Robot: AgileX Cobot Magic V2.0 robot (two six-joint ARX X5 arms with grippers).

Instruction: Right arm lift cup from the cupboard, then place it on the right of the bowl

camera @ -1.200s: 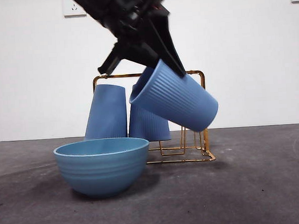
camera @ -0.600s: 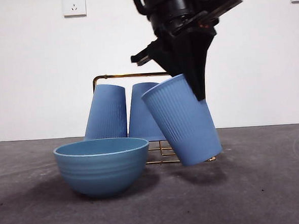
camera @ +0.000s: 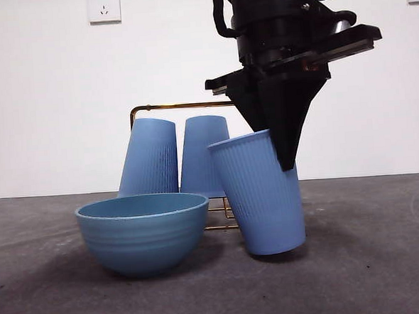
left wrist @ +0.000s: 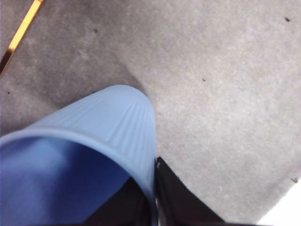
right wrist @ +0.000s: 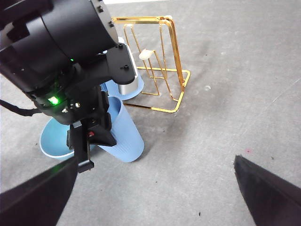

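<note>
Front view: a black robot arm comes down from the top edge, right of centre, its wrist nearly vertical and its left pincer [camera: 284,151] pointing straight down at the grey counter [camera: 372,261]. The two pointed jaws are clamped on the rim of a tall blue ribbed tumbler [camera: 262,196], on the side of the rim away from the bowl. The left wrist view shows the same grip from close up, the left pincer [left wrist: 153,200] with one jaw inside the tumbler's [left wrist: 113,127] wall and one outside. The right pincer [right wrist: 153,195] waits high above the counter, its jaws spread wide apart and holding nothing.

There are three blue tumblers in all. Two more tumblers [camera: 149,157] [camera: 203,154] stand mouth down side by side at the gold wire rack [camera: 178,105], behind the bowl. There is one wide blue-teal bowl [camera: 143,232], one rack and two arms.

The held tumbler is mouth up, its long axis close to upright but tilted, the rim leaning left toward the bowl and the base set further right. It sits just right of the bowl and in front of the rack, base at counter level with a shadow under it. I cannot tell whether the base touches the counter. From the right wrist view the tumbler [right wrist: 124,136] lies between bowl [right wrist: 49,141] and rack [right wrist: 160,61].
</note>
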